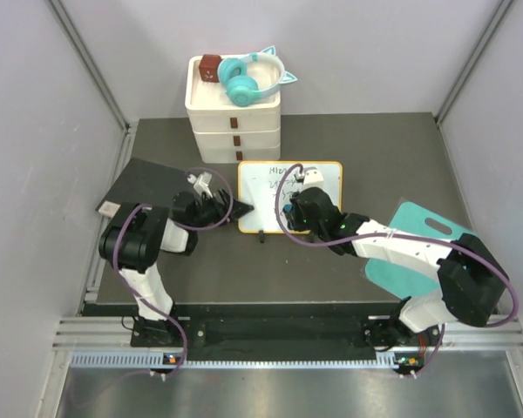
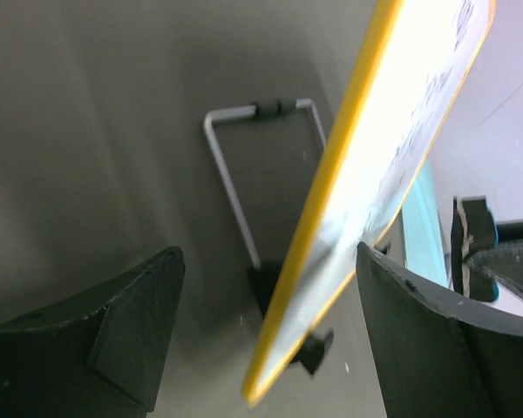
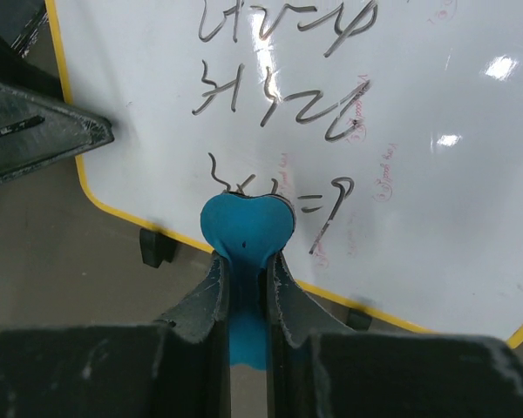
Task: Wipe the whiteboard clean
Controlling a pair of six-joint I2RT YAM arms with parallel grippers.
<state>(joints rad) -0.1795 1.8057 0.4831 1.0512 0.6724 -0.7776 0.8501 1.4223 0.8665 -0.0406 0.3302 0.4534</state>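
The whiteboard [image 1: 263,187], orange-yellow framed with black feet, lies in the table's middle with dark handwriting on it. My right gripper [image 1: 289,209] is over its lower middle, shut on a blue eraser [image 3: 247,228] whose rounded tip presses on the writing in the right wrist view [image 3: 418,104]. My right gripper [image 3: 246,266] pinches the eraser's narrow stem. My left gripper [image 1: 240,209] is open at the board's lower left corner. In the left wrist view the board's yellow edge [image 2: 392,165] stands between the open jaws of my left gripper [image 2: 270,261], touching neither.
A white drawer stack [image 1: 234,122] stands behind the board, with teal headphones [image 1: 248,78] and a red-brown cube [image 1: 211,67] on top. A dark grey pad [image 1: 148,183] lies left. A teal cutting board [image 1: 411,218] lies right, under my right arm. A wire stand [image 2: 235,174] lies under the board.
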